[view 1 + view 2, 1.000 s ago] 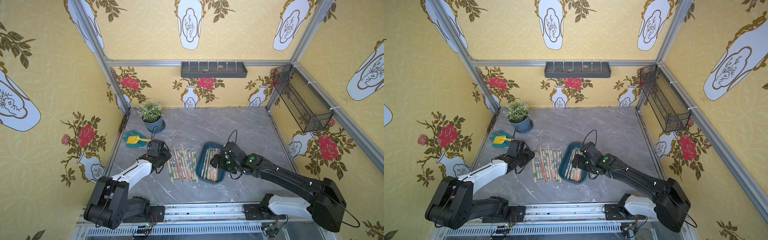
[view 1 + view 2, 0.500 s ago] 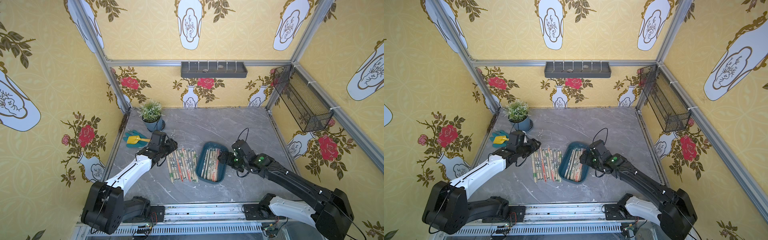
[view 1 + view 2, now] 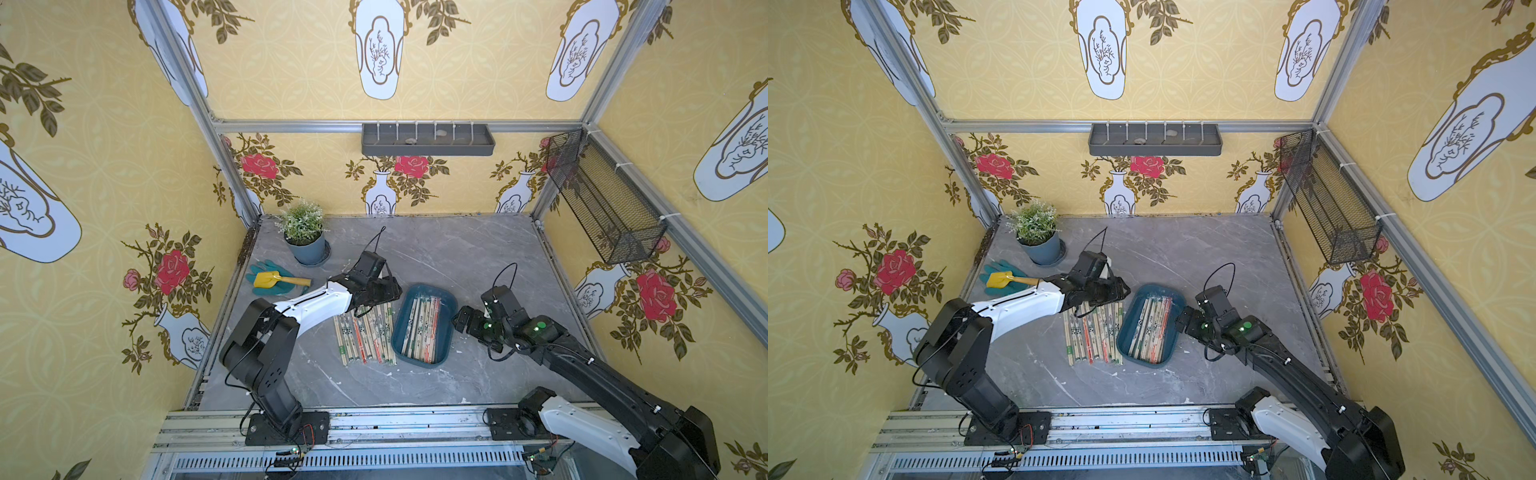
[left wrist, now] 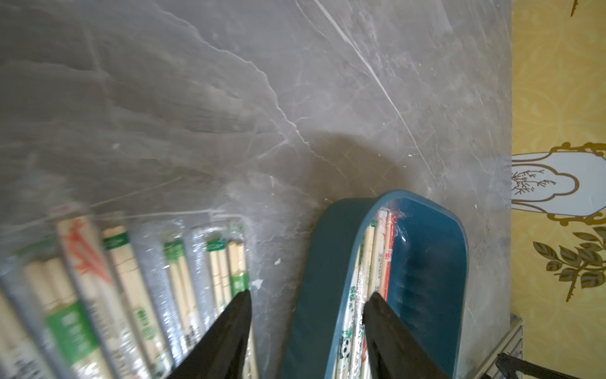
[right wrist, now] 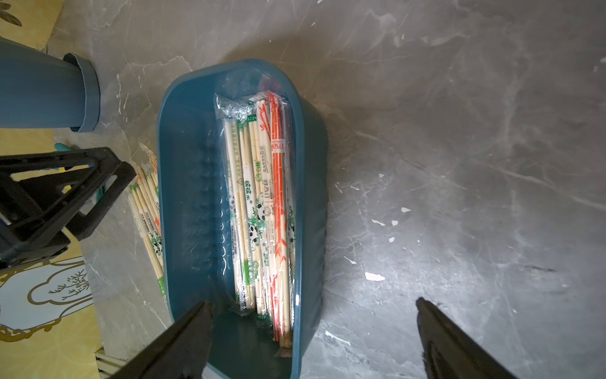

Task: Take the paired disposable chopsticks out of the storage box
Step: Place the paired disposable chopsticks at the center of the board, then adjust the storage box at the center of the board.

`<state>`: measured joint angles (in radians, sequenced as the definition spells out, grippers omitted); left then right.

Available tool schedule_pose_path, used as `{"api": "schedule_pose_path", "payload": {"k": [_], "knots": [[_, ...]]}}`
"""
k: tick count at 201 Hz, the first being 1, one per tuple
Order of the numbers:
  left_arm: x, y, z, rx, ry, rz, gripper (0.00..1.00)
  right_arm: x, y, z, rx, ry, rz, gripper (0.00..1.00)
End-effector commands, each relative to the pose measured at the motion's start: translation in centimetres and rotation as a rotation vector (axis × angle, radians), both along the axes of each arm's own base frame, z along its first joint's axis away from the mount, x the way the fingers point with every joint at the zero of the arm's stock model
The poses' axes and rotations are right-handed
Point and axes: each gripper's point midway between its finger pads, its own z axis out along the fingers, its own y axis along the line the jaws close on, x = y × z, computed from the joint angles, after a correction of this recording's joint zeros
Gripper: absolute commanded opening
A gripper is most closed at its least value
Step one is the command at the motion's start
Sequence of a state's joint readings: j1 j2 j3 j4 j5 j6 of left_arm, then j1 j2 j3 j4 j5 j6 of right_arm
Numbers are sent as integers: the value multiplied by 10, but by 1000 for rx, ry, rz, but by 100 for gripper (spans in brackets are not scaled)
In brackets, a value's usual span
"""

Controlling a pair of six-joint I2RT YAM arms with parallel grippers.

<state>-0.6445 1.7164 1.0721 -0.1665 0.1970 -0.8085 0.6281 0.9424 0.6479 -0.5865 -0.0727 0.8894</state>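
We cannot read the blurred paired disposable chopsticks (image 4: 131, 279) beside the left gripper (image 4: 308, 295); it and the right gripper (image 5: 311, 300) gape apart, empty.

left arm (image 3: 316, 305) is wearing a white link shell between black joint housings. right arm (image 3: 582, 365) is running a long black link, with a white shell only near the base. green LEDs (image 3: 540, 328) are glowing on the right wrist. A thin black cable (image 3: 378, 241) is looping off each wrist. Jaws on left gripper (image 4: 309, 292) and right gripper (image 5: 313, 300) are showing matte black and tapering to points.
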Motion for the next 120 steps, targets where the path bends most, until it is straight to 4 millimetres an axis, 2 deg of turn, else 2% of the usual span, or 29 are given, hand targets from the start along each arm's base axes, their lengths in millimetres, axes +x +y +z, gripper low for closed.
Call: {"api": "schedule_pose_path", "payload": {"k": [1, 37, 80, 103, 120], "knots": [[-6, -21, -8, -6, 23, -64, 59, -6, -8, -5, 1, 25, -20, 98], [-17, -53, -14, -20, 53, -124, 59, -9, -10, -12, 33, 48, -38, 98], [-33, -87, -11, -48, 67, -183, 59, -7, -9, -12, 47, 54, -38, 97], [-38, -99, -9, -58, 69, -203, 59, -7, -8, -12, 49, 53, -39, 97], [-37, -100, -7, -60, 65, -200, 59, -6, -9, -13, 49, 56, -40, 98]]}}
